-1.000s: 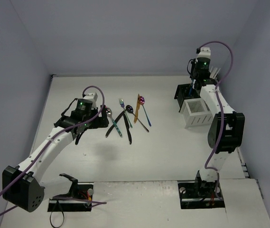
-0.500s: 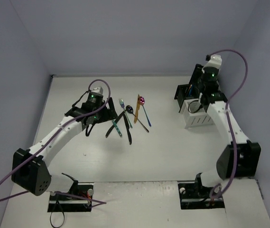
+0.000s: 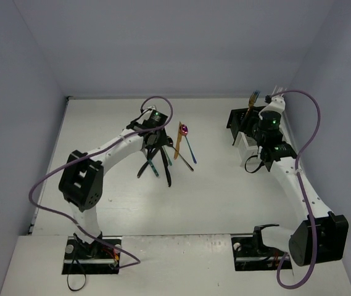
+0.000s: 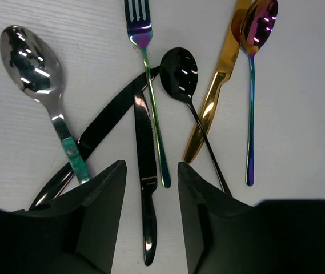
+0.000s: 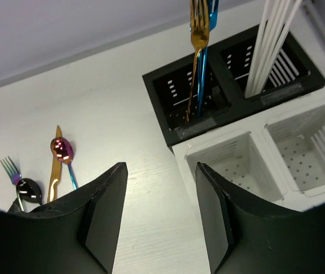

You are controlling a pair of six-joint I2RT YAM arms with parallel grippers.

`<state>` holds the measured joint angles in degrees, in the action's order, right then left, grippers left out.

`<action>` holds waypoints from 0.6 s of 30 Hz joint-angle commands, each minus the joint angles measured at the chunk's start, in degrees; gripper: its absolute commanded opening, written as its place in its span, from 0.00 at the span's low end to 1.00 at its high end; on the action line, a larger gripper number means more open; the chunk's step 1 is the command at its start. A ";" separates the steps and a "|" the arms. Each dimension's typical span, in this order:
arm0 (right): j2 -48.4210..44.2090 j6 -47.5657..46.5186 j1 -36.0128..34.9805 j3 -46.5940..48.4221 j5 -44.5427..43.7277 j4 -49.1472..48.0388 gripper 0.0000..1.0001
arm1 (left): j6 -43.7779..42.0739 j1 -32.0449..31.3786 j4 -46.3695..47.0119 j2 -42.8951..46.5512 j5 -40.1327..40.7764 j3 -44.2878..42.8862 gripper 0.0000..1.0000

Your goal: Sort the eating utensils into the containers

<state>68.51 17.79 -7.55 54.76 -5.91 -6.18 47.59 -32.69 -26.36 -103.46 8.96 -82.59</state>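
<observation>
In the left wrist view, loose utensils lie on the white table: a silver spoon with a teal handle [image 4: 36, 74], an iridescent fork [image 4: 148, 85], a black spoon [image 4: 180, 71], a gold knife [image 4: 215, 94], a magenta spoon [image 4: 255, 57] and two black knives [image 4: 145, 171]. My left gripper [image 4: 151, 197] is open, jaws above the black knives. My right gripper [image 5: 159, 194] is open and empty over the caddies. The black caddy [image 5: 176, 123] holds a gold fork [image 5: 196, 34], a blue utensil and white sticks. From above, the pile [image 3: 163, 157] lies under the left gripper [image 3: 153, 137].
The caddies [image 3: 244, 132] stand at the right, close to the right wall, with the right gripper [image 3: 260, 151] over them. Blue-grey walls enclose the table on three sides. The arm bases sit at the near edge.
</observation>
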 commanded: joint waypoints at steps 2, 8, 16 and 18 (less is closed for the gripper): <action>-0.54 1.96 0.08 -0.63 3.03 -3.22 0.48 | 1.56 0.03 1.80 -5.45 3.94 -7.84 0.32; -0.40 2.24 0.01 -0.80 4.91 -3.22 0.48 | 1.33 2.34 0.24 -13.07 4.95 -14.34 0.31; -0.27 2.40 0.05 -0.95 5.38 -3.31 0.48 | 1.65 4.94 -1.54 -19.48 5.22 -20.70 0.32; -0.14 2.42 0.00 -1.05 5.38 -3.31 0.48 | 1.87 5.01 -1.91 -19.77 4.90 -20.81 0.31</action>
<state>68.53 19.55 -7.55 53.34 -1.12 -5.80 48.41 -28.15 -27.47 -124.84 12.54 -99.99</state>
